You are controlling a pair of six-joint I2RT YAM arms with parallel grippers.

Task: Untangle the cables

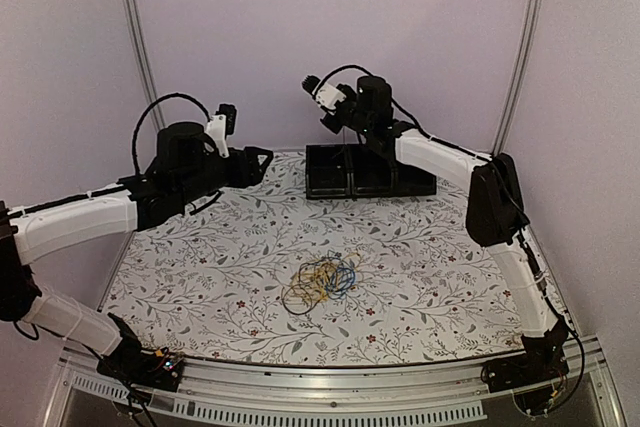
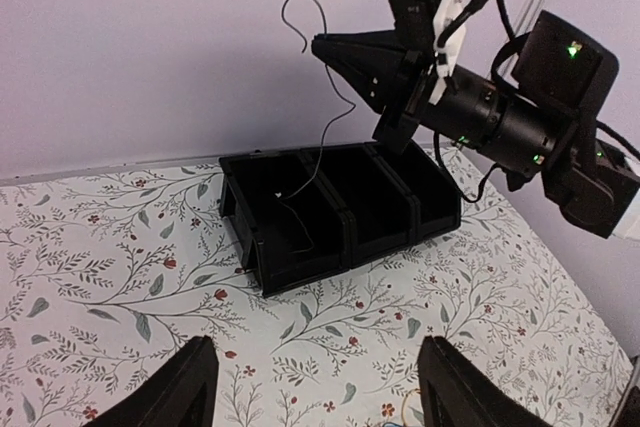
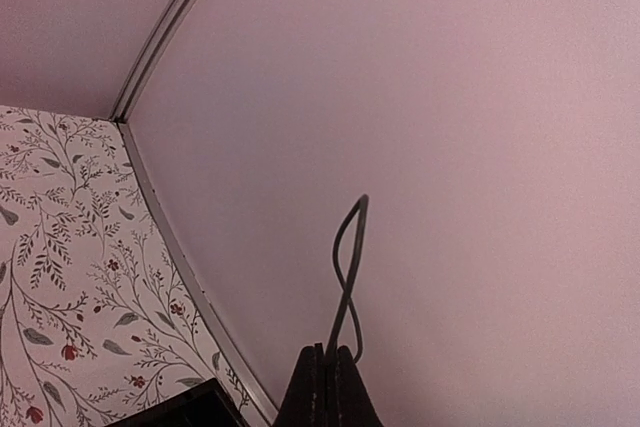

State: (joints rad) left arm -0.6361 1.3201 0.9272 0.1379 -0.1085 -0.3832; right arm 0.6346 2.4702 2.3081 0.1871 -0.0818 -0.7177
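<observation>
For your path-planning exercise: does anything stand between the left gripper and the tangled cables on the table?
Nothing visible does: only patterned tabletop lies between the left gripper and the tangled cables.

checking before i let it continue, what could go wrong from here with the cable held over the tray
1. The dark cable is pinched in the shut right end effector, with its tail dangling into the black tray. It may slip out, or drape over the tray's wall on release.
2. The pile on the table looks knotted, and the open left end effector is off it, so pulling one loop could drag the rest.
</observation>
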